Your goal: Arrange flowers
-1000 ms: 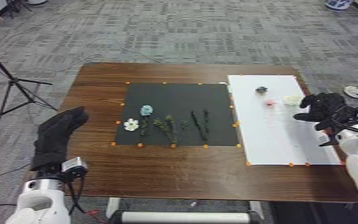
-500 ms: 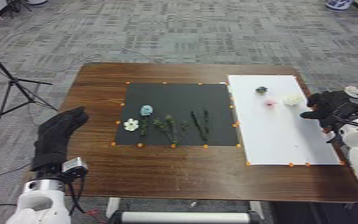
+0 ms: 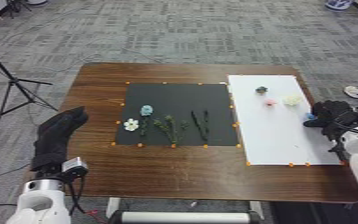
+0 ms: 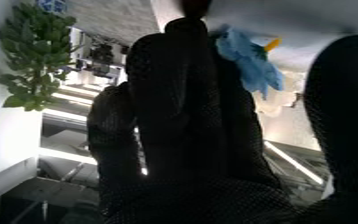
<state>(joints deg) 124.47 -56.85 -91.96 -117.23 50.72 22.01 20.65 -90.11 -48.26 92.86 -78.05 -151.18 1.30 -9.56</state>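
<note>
Blue flower (image 4: 249, 62) at right edge of white board (image 3: 286, 140), between open right hand's (image 3: 334, 114) straight fingers and spread thumb, probably ready for pinching.

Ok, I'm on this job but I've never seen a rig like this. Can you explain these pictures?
It's a two-armed robot with black-gloved hands. The head view looks down on the brown table; the right wrist view looks along the right hand.

The dark sheet bears a white flower, a pale blue one, green sprigs and dark stems. The white sheet bears cream, pink and dark blooms.

A blue flower is at the right hand; I can't tell whether it's gripped. The left hand is empty.
</note>
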